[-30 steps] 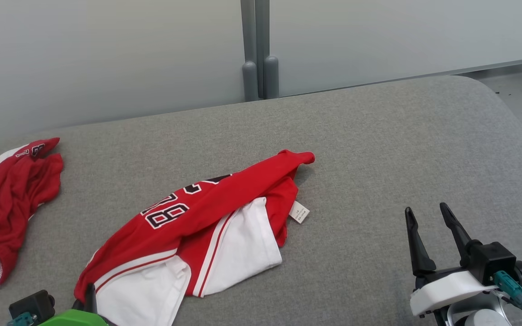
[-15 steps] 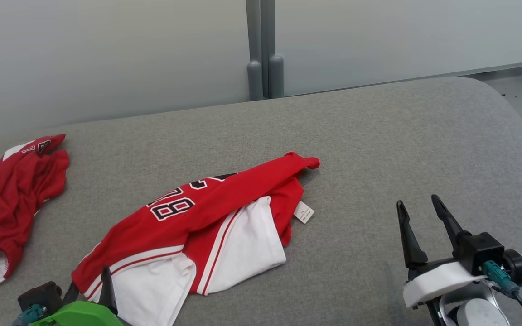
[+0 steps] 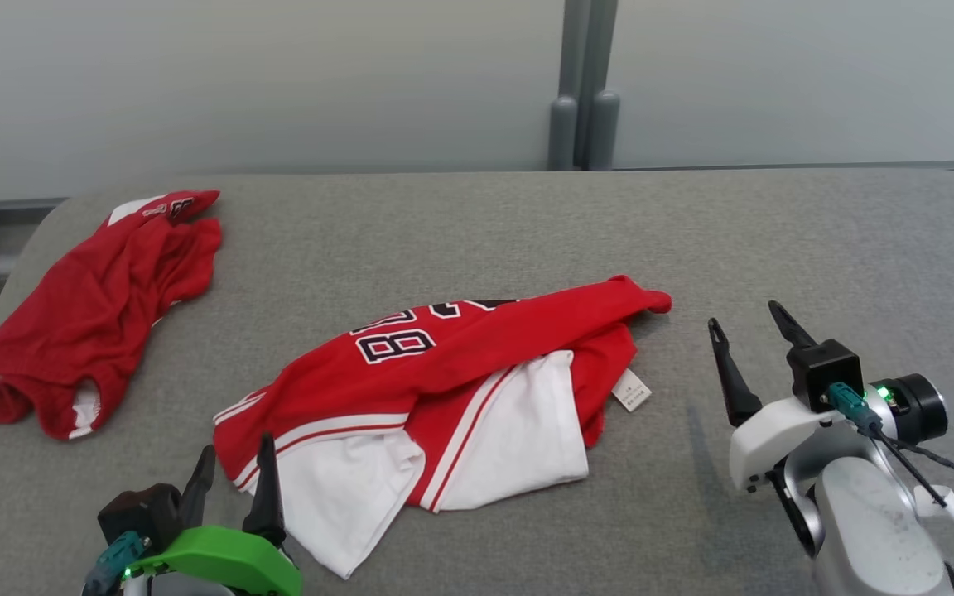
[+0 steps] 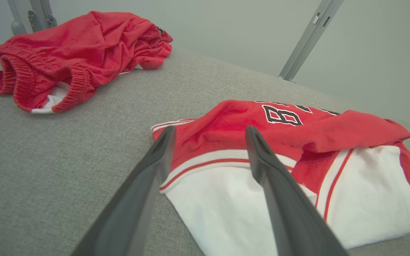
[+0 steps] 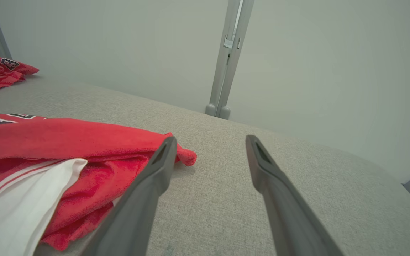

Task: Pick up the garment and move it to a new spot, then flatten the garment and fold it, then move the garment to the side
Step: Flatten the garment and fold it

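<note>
At the near left edge, my left gripper (image 3: 237,447) stands with its fingers spread and empty, tips just at the near corner of the garment (image 3: 444,372); I cannot tell whether they touch the cloth. At the near right, my right gripper (image 3: 743,314) is likewise spread wide, holding nothing, just beside the garment's right end. The garment, a red-and-white jersey, lies rumpled and partly doubled over in the middle of the grey cushion (image 3: 444,223), a white label (image 3: 633,391) poking out on its right. Farther left, well apart, a second red garment (image 3: 104,306) sits bunched. Beyond stands a grey post (image 3: 583,83).
</note>
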Controlling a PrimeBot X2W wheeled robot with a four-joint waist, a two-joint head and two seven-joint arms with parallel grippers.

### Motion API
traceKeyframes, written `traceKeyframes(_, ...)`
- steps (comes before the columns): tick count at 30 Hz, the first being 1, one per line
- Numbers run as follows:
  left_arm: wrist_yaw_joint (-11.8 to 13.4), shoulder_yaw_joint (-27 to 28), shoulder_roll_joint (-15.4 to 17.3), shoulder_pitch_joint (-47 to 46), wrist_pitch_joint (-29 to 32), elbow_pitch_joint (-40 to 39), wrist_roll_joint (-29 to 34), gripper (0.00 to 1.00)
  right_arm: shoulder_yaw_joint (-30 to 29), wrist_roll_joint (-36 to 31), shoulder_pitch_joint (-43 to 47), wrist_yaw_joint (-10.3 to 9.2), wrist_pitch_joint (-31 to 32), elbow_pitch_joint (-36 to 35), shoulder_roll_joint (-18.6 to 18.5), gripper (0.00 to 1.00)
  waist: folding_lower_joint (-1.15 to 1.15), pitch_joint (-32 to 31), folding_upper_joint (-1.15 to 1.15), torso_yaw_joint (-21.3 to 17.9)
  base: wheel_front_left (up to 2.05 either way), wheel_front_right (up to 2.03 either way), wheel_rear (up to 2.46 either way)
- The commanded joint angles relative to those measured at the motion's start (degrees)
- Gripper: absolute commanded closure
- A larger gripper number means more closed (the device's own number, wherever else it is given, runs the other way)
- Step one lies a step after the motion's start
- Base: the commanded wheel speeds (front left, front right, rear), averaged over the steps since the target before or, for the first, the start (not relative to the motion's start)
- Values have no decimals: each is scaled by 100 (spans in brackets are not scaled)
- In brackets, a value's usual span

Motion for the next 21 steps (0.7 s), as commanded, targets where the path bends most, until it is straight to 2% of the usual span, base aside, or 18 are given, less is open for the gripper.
traceKeyframes(1, 45, -12, -11, 55, 4, -102, 51, 0, -72, -59, -171, 0, 21, 198, -85, 0, 0, 216, 27, 427, 0, 0, 0)
traceKeyframes(9, 152, -226, -161, -52, -11, -687, 205, 0, -381, -437, -986, 0, -14, 1549, -400, 0, 0, 575, 27, 1054, 0, 0, 0)
traceKeyframes(15, 196, -354, -217, -240, -71, -1023, 350, 0, -387, -665, -1415, 0, 2, 2363, -503, 0, 0, 754, 27, 1277, 0, 0, 0)
traceKeyframes(21, 229, -450, -258, -419, -55, -1237, 446, 0, -387, -882, -1792, 0, -89, 2842, -523, 0, 0, 871, 27, 1351, 0, 0, 0)
